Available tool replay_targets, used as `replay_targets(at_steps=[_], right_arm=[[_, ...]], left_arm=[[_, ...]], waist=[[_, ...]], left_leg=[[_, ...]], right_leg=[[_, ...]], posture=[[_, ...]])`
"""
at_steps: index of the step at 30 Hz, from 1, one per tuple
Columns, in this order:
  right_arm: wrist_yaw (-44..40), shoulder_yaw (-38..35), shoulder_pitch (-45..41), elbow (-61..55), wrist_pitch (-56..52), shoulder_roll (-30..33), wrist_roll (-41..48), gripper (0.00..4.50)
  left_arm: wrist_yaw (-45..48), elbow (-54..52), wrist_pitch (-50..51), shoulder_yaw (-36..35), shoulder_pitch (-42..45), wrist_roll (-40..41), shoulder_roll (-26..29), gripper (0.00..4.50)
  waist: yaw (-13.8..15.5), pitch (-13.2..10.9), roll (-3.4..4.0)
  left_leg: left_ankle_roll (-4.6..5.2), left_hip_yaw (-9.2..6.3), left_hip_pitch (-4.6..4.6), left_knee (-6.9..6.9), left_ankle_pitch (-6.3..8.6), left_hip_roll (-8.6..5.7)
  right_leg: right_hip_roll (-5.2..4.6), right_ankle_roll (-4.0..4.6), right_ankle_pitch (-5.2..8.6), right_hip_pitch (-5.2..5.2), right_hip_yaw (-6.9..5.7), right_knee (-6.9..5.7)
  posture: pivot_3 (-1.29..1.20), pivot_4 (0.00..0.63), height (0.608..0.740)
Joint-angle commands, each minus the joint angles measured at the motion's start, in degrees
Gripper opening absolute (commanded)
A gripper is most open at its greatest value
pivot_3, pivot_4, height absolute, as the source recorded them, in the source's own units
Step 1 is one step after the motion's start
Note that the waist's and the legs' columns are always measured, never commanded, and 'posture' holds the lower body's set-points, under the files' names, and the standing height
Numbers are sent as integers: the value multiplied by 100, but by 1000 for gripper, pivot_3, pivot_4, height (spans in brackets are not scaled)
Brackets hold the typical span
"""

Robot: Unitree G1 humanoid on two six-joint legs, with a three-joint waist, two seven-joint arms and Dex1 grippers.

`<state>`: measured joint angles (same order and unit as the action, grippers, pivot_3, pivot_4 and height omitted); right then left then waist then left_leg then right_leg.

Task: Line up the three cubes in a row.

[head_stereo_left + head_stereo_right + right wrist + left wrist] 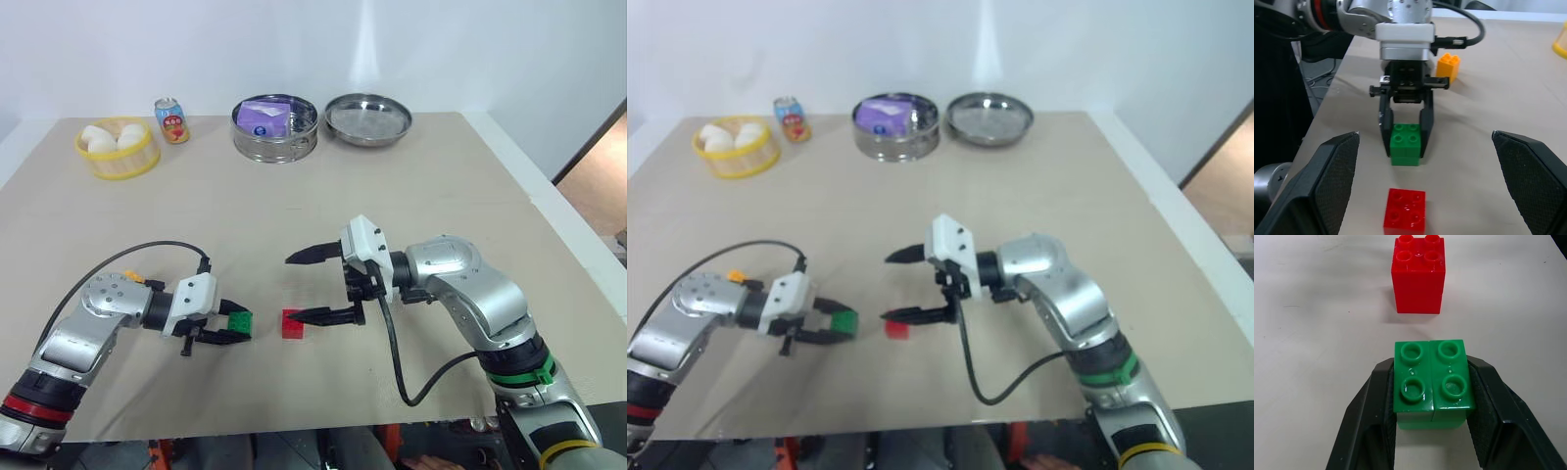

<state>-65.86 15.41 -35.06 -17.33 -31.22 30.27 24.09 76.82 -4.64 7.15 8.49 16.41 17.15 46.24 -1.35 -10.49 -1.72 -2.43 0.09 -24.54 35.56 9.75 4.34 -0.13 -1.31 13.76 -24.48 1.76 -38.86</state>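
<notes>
So I am looking down on a beige table (294, 196) set against a pale wall, and I take the red cube (292, 323) near its front edge as my landmark. Far behind the red cube, along the back edge, stand a steel pot (275, 128) with a purple packet inside, a shallow steel pan (367, 118) to the right of it, and off to the left a small printed can (171, 119) and a yellow basket (118, 148) of white round things. My left gripper (235, 325) reaches in low from the left of the red cube, pointing toward it, its two black fingers pinching the green cube (1431, 382) by its sides, studs up; green sits just beside red with a small gap of bare table between them. The orange-yellow cube (1448, 66) lies well to the left of the red one, behind my left wrist. My right gripper (312, 286) comes in from the right, pointing left, its fingers spread wide; the nearer fingertip hangs well above the red cube, only overlapping it in my view, and the other fingertip is held well behind the cube.
</notes>
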Motion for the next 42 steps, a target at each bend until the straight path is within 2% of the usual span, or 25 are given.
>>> replay_targets(at_steps=[1,17,19,20,24,26,27,32,35,39,42], right_arm=[[-58,22,-41,-133,250,31,-38,4500],[-17,71,6,-83,309,44,-143,4500],[-13,73,11,-81,313,42,-151,4500],[-12,73,13,-83,310,41,-150,4500],[-25,67,24,-101,272,39,-129,4500],[-38,64,25,-100,268,40,-125,4500],[-45,68,26,-97,276,40,-129,4500],[-68,69,-13,-43,313,22,-134,4500],[-108,50,-30,7,364,19,-125,4500],[-187,71,-73,125,481,-10,-136,4500],[-215,87,-139,232,559,-77,-156,4500]], left_arm=[[70,60,-235,1,94,-119,43,1329],[120,454,-371,57,274,-204,-36,1329],[133,475,-375,61,268,-212,-26,2381],[131,477,-363,50,270,-203,-23,2567],[152,282,-212,-160,218,-75,132,3974],[147,108,-85,-277,151,18,256,4416],[129,18,-21,-347,115,65,328,4416],[-231,-728,1180,-1238,-179,764,833,4416],[-872,-1128,2141,-2274,-635,1183,1007,4416],[-2176,-1431,2630,-3451,-1243,1095,554,4416],[-3271,-1511,2600,-3906,-1552,723,7,4416]], waist=[[0,0,0],[1,0,0],[1,0,0],[1,0,0],[1,0,0],[0,0,0],[0,0,0],[-7,-1,-1],[-30,-1,-1],[-28,-2,0],[-21,0,-2]], left_leg=[[0,0,1,0,0,0],[5,0,7,9,-4,2],[5,0,9,9,-4,2],[6,0,10,9,-5,3],[6,0,8,8,-5,6],[5,0,7,6,-4,7],[5,0,7,5,-4,8],[5,1,8,0,-4,21],[5,1,10,-2,-3,31],[4,0,19,-12,-3,35],[4,1,23,-13,-3,35]], right_leg=[[0,0,0,0,0,-2],[3,18,7,4,1,-12],[3,19,7,5,1,-13],[4,20,7,5,0,-13],[6,23,9,4,1,-14],[7,21,8,2,0,-14],[7,18,7,2,0,-14],[19,19,8,-3,-1,-15],[27,26,12,-5,-2,-15],[30,44,22,-2,-4,-16],[30,42,21,3,-4,-16]], posture=[[0,150,740],[0,150,740],[0,150,740],[0,150,740],[0,150,740],[0,150,740],[0,150,740],[0,150,740],[0,150,740],[0,150,740],[0,150,740]])
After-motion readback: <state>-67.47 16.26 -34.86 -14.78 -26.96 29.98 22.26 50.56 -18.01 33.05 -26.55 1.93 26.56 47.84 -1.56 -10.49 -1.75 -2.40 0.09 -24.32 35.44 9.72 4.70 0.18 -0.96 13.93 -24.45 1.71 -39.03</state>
